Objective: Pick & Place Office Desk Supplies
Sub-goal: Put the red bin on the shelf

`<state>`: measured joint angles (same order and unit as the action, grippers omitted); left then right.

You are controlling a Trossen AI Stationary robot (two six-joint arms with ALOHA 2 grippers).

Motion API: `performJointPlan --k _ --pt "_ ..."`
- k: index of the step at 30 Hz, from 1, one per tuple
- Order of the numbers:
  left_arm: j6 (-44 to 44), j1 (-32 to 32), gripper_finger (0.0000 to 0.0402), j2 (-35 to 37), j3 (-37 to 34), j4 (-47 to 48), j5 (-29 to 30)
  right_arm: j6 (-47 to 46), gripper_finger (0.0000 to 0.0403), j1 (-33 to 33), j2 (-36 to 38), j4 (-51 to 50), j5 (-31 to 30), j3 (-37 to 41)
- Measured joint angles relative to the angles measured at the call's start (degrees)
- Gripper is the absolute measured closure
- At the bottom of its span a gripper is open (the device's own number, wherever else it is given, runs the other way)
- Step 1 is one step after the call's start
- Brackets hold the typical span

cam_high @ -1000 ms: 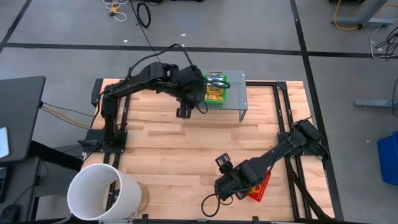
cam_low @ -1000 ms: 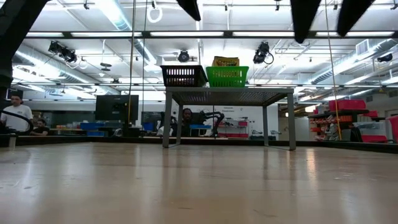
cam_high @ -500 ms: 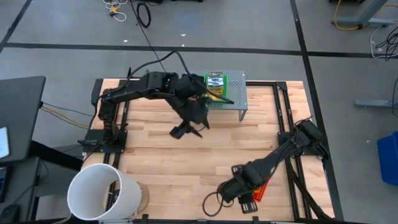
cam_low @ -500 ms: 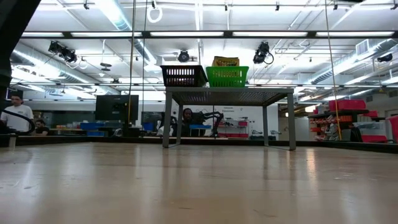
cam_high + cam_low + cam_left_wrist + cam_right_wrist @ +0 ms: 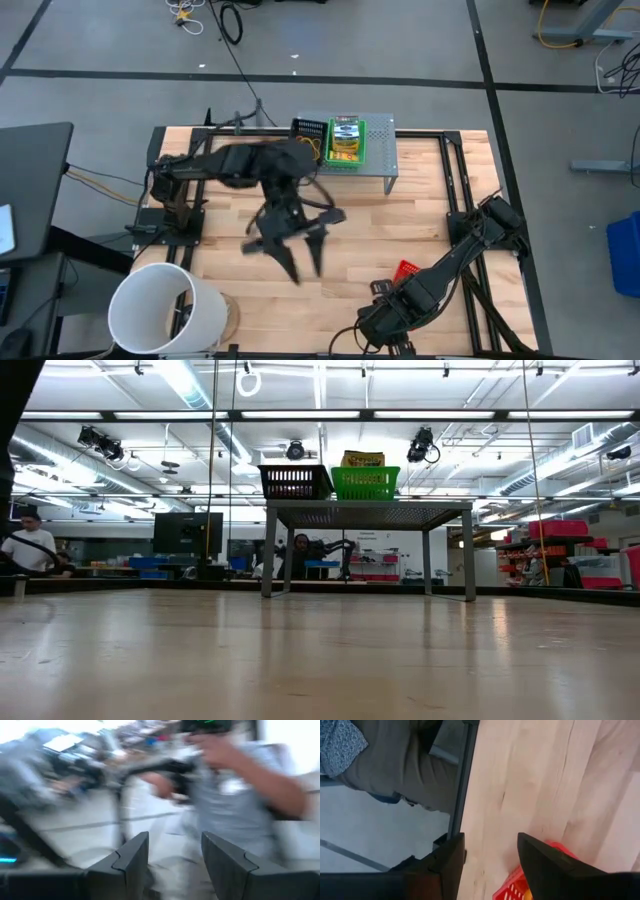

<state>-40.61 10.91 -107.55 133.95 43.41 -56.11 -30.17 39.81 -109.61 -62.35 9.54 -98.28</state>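
The left pincer (image 5: 300, 262) is hanging over the middle of the light wooden desk (image 5: 240, 215) with its fingers about half open and nothing between them. The right pincer (image 5: 487, 865) is hovering near the desk's front edge, fingers parted and empty, just beside the small red mesh tray (image 5: 409, 271). The small green mesh tray (image 5: 347, 148), holding a yellow-green crayon box (image 5: 346, 125), and the small black mesh tray (image 5: 307, 130) are sitting side by side on the grey perforated metal stand (image 5: 380, 148) at the far side.

Around my wooden table (image 5: 250, 290) lies grey floor (image 5: 400, 40) crossed by dark lines, under ceiling strip lights (image 5: 190, 380) and shelving (image 5: 560, 555).
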Motion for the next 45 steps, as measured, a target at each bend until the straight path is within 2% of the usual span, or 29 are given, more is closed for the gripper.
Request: performJointPlan --k 3,5,8,14,19,30,32,35,39,41,45 --pt "10.87 2.33 0.0215 0.38 -0.04 -17.4 11.51 0.68 0.0213 -0.02 0.0 0.31 -0.25 0.0" --pt "19.78 2.69 0.0215 1.14 -0.02 -27.99 15.95 1.27 0.0213 -0.02 -0.02 0.98 -0.34 0.0" --pt "27.98 2.58 0.0215 1.57 0.2 -37.47 16.86 2.19 0.0213 -0.04 -0.02 2.19 -0.47 0.0" --pt "29.68 3.27 0.0215 -4.81 -0.04 -49.78 18.97 4.09 0.0213 -0.02 -0.01 3.15 -1.66 0.0" --pt "34.56 2.91 0.0215 -10.66 -0.08 -62.14 22.07 4.09 0.0213 0.19 0.0 3.02 -1.85 0.0" --pt "39.99 2.65 0.0215 -15.46 0.09 -63.4 23.62 1.06 0.0213 2.94 0.0 2.54 -1.97 0.0" --pt "40.27 3.38 0.0215 -17.43 0.06 -66.45 25.01 -0.34 0.0213 3.58 -0.01 2.5 -2.43 0.0" --pt "43.26 4.27 0.0217 -20.36 -0.02 -76.4 24.99 -2.38 0.0213 4.55 0.0 2.51 -3.54 0.0" --pt "49.61 4.22 0.0227 -21.9 -0.01 -87.36 21.17 -4.89 0.0213 5.9 0.0 2.54 -5.09 0.0" --pt "50.62 3.34 0.0234 -21.94 0.11 -85.02 18.62 -5.76 0.0213 6.39 0.0 2.54 -5.25 0.0" --pt "51.59 0.93 0.0243 -22.27 -0.04 -74.0 12.73 -6.69 0.0213 7.05 0.0 2.52 -5.29 0.0"
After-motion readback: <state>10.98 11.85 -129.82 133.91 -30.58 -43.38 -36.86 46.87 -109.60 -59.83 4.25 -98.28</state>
